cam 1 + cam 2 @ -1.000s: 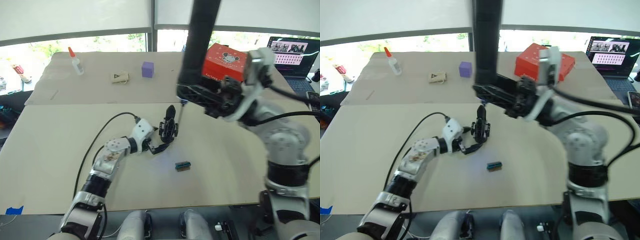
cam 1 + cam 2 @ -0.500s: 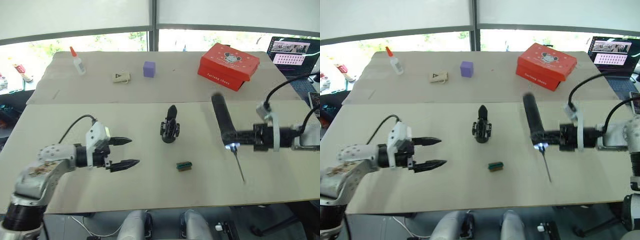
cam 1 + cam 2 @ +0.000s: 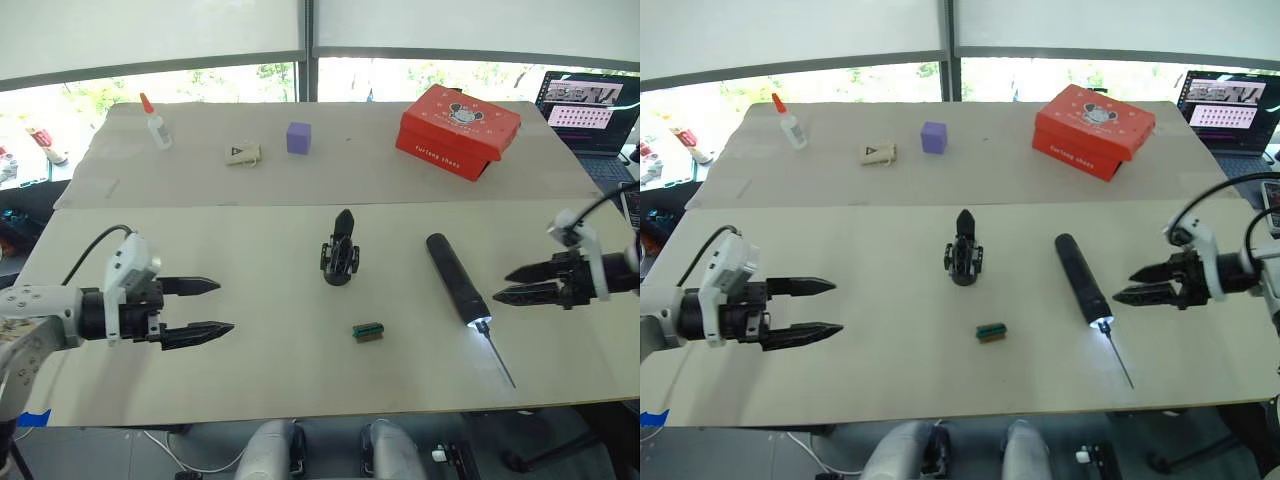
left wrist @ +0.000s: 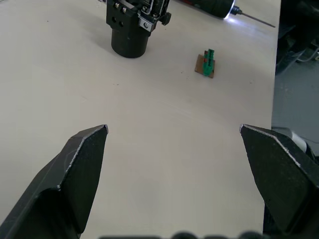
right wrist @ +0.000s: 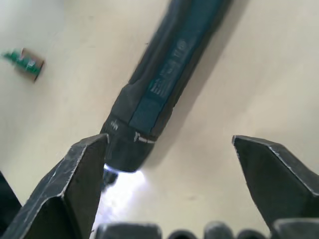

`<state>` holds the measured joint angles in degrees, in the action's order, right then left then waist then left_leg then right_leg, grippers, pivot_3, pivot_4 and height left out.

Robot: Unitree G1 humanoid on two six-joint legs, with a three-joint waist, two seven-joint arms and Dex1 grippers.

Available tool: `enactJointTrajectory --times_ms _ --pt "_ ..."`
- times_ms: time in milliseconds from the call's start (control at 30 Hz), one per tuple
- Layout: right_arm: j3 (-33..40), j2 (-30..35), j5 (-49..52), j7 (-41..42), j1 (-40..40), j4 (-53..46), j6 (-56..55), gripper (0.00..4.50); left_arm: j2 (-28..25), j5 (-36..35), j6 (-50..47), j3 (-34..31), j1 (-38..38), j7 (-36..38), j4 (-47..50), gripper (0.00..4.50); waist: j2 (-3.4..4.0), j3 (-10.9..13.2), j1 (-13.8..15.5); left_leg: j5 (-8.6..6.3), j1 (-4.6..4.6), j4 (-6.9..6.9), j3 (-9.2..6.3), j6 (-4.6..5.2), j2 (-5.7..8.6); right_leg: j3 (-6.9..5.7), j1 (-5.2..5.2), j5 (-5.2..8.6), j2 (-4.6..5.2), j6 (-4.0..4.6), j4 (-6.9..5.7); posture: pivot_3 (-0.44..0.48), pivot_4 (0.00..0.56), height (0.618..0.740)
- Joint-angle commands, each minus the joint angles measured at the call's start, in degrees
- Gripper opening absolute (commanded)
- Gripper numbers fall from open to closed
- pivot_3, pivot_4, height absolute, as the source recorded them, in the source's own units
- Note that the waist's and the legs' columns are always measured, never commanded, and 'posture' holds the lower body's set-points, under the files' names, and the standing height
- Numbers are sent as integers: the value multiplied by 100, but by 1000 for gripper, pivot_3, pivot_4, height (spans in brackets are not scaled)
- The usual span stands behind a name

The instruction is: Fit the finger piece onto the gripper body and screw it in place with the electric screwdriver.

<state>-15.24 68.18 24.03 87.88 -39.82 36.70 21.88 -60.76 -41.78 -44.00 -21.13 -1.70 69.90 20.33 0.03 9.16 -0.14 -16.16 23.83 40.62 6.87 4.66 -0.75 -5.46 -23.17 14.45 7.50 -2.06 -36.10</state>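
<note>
Head views. My left end effector (image 3: 193,306): fingers spread wide, holding nothing, hovering above the worktop (image 3: 250,370) near its left edge. My right end effector (image 3: 520,283): fingers parted, holding nothing, near the right edge, apart from the electric screwdriver (image 3: 457,277). Screwdriver: lying flat on the worktop right of centre, rounded end toward the far edge, thin bit toward the near edge, tip light lit. Gripper body (image 3: 340,258): standing upright at the worktop's centre on its round base, a pointed black finger piece (image 3: 344,222) rising from its top. Small green-and-brown block (image 3: 368,331): lying between the gripper body and the near edge. Along the far edge: glue bottle (image 3: 153,122), small tan card (image 3: 240,154), purple cube (image 3: 297,137), red box (image 3: 459,130). Laptop (image 3: 590,112): at the far right corner.

Left wrist view. My two black fingers (image 4: 79,164): set far apart, bare worktop between them. Beyond them: the gripper body's round base (image 4: 130,36), the green-and-brown block, the screwdriver's lit tip.

Right wrist view. My fingers (image 5: 75,184): open, nothing between them. Just beyond them: the screwdriver's barrel lying diagonal, its glowing tip nearest one finger; the green-and-brown block farther off.
</note>
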Motion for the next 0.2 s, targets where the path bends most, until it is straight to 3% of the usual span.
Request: enactJointTrajectory --times_ms 33,200 --pt "498 713 512 462 25 -8 -724 4488 -473 146 262 -703 201 565 -495 4500 36 24 -2 0 0 1 3 0 0 1 -1 0 0 0 -1 0 150 740" --pt "346 872 341 462 235 312 -1419 4488 -375 322 667 -519 291 595 -599 4500 36 23 -37 -1 -14 -2 6 -5 -5 -2 12 1 -1 0 1 0 150 740"
